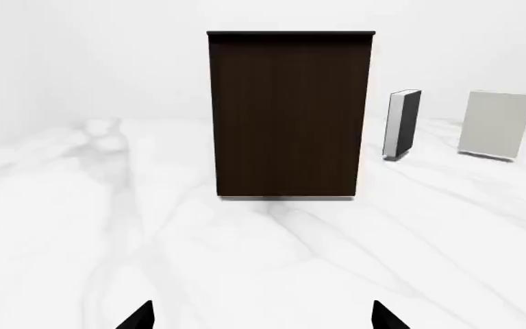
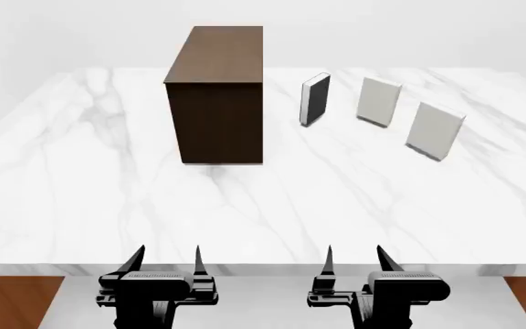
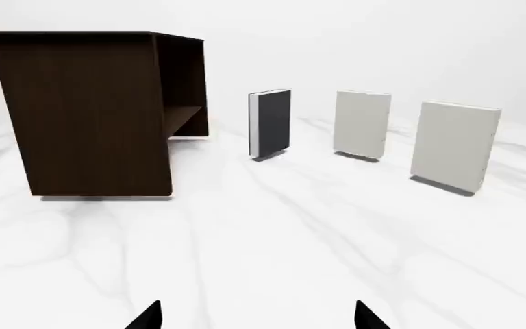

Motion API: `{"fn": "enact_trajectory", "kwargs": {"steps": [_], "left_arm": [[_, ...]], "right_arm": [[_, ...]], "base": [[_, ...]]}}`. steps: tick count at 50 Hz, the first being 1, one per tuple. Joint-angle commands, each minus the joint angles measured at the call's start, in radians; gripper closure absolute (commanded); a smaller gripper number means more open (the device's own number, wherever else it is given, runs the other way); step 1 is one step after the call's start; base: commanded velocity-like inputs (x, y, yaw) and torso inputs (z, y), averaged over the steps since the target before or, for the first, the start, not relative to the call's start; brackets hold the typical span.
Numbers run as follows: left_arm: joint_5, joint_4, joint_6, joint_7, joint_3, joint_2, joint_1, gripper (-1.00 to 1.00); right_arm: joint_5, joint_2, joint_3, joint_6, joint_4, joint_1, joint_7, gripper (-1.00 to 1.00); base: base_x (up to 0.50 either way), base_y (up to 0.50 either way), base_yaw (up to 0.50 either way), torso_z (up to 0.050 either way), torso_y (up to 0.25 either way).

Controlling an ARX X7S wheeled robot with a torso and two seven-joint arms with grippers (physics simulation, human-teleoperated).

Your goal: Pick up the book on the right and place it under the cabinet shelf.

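Observation:
The book on the right (image 2: 435,130) is a pale, unmarked hardcover standing upright at the far right of the marble table; the right wrist view shows this book (image 3: 453,146) too. The dark brown cabinet (image 2: 216,103) stands at the back left. Its open side faces the books, and the cabinet shelf (image 3: 183,118) shows inside it. My left gripper (image 2: 165,257) and right gripper (image 2: 355,255) hover at the table's front edge, both open and holding nothing, far from the book. In the wrist views the left gripper (image 1: 262,305) faces the cabinet (image 1: 289,113), and the right gripper (image 3: 257,305) faces the row of books.
A black-covered book (image 2: 314,100) and a second pale book (image 2: 377,101) stand upright between the cabinet and the right book. The white marble table (image 2: 80,205) spreads wide, with brown floor at both front corners.

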Motion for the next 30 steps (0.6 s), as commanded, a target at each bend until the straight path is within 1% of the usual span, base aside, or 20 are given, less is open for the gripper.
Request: {"fn": "enact_trajectory", "kwargs": {"steps": [1,4,8,12,19,23,30], "left_arm": [[-0.015,0.018,-0.005,-0.018,0.018,-0.017,0.008,-1.0],[-0.031,0.093,-0.034,-0.024,0.032,-0.033,0.038,-1.0],[-0.042,0.242,-0.121,-0.03,0.045,-0.052,0.07,-1.0],[-0.072,0.355,-0.215,-0.03,0.046,-0.067,0.068,-1.0],[-0.12,0.49,-0.386,-0.043,0.037,-0.084,-0.011,-1.0],[-0.145,0.592,-0.516,-0.051,0.04,-0.095,-0.093,-1.0],[-0.201,0.682,-0.711,-0.068,0.018,-0.108,-0.253,-1.0]], "right_arm": [[0.02,0.014,-0.018,0.011,-0.022,-0.009,0.022,-1.0],[0.046,0.023,-0.033,0.054,-0.091,-0.033,0.043,-1.0],[0.063,0.038,-0.058,0.146,-0.221,-0.049,0.055,-1.0],[0.059,0.057,-0.074,0.253,-0.34,-0.041,0.071,-1.0],[0.084,0.085,-0.064,0.467,-0.54,0.027,0.087,-1.0],[0.125,0.099,-0.036,0.641,-0.664,0.119,0.094,-1.0],[0.145,0.14,-0.021,0.901,-0.793,0.307,0.114,-1.0]], "base": [[0.0,0.0,0.0,0.0,0.0],[0.0,0.0,0.0,0.0,0.0],[0.0,0.0,0.0,0.0,0.0],[0.0,0.0,0.0,0.0,0.0],[0.0,0.0,0.0,0.0,0.0],[0.0,0.0,0.0,0.0,0.0],[0.0,0.0,0.0,0.0,0.0]]}}
